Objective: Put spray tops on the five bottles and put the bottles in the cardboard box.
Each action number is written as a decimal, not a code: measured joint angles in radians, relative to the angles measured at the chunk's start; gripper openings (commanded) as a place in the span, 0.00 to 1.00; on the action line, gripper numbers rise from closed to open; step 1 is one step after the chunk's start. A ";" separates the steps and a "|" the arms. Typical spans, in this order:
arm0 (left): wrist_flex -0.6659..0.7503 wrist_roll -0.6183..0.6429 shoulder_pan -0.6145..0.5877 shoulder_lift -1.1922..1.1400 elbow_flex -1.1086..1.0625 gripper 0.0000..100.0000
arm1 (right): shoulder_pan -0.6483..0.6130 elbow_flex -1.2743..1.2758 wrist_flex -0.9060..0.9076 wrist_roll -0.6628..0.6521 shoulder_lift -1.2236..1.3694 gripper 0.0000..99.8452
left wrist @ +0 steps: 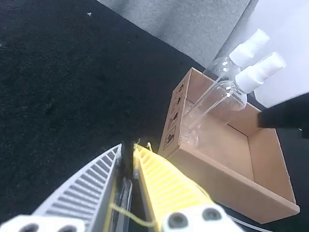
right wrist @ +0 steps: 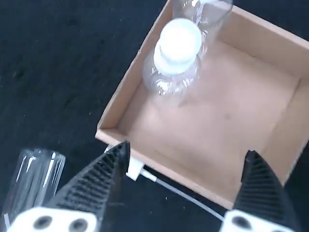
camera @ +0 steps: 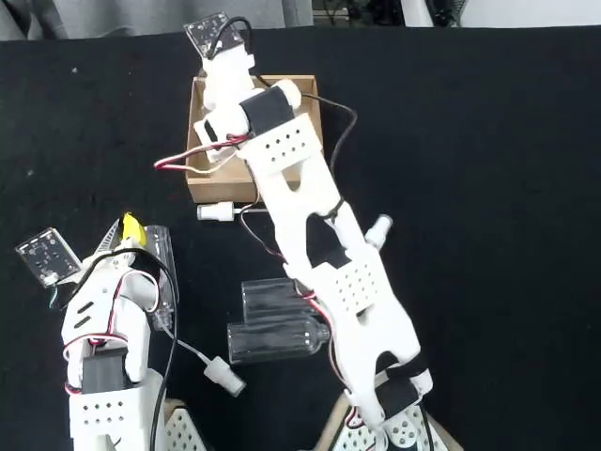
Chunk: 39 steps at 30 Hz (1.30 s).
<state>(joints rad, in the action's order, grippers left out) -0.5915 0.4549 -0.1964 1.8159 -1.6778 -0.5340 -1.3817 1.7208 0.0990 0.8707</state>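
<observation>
The cardboard box (camera: 208,184) (left wrist: 227,179) (right wrist: 227,121) holds two clear bottles with white spray tops, one (right wrist: 176,58) (left wrist: 227,92) in front of the other (right wrist: 203,9) (left wrist: 215,70), leaning in one corner. My right gripper (right wrist: 183,159) (camera: 223,89) hangs open over the box with nothing between its fingers. My left gripper (left wrist: 129,159) (camera: 130,228) is near the table's front left, its grey and yellow fingers nearly together. An uncapped clear bottle (camera: 161,272) (right wrist: 29,181) runs alongside it; I cannot tell if they touch.
Two more uncapped bottles (camera: 272,297) (camera: 278,340) lie side by side by the right arm's base. Loose spray tops (camera: 225,376) lie in front of the box (camera: 216,211) (right wrist: 131,169), right of the right arm (camera: 378,228), and near the left arm.
</observation>
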 measured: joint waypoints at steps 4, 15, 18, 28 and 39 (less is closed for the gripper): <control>0.000 0.000 0.000 0.000 0.000 0.03 | 0.000 -0.015 0.011 0.000 0.000 0.32; 0.000 0.000 0.000 0.000 0.000 0.03 | -0.002 0.040 0.012 0.000 -0.011 0.32; 0.000 0.000 0.000 0.000 0.000 0.03 | -0.006 0.152 0.012 0.000 -0.066 0.32; 0.000 0.000 0.000 0.000 0.000 0.03 | -0.017 0.436 0.012 0.133 -0.285 0.32; 0.000 0.000 0.000 0.000 0.000 0.03 | -0.124 0.658 0.012 0.523 -0.462 0.32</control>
<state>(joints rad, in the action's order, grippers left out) -0.5915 0.4549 -0.1964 1.8159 -1.6778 -0.6582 -0.7234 1.7331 0.6222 0.4089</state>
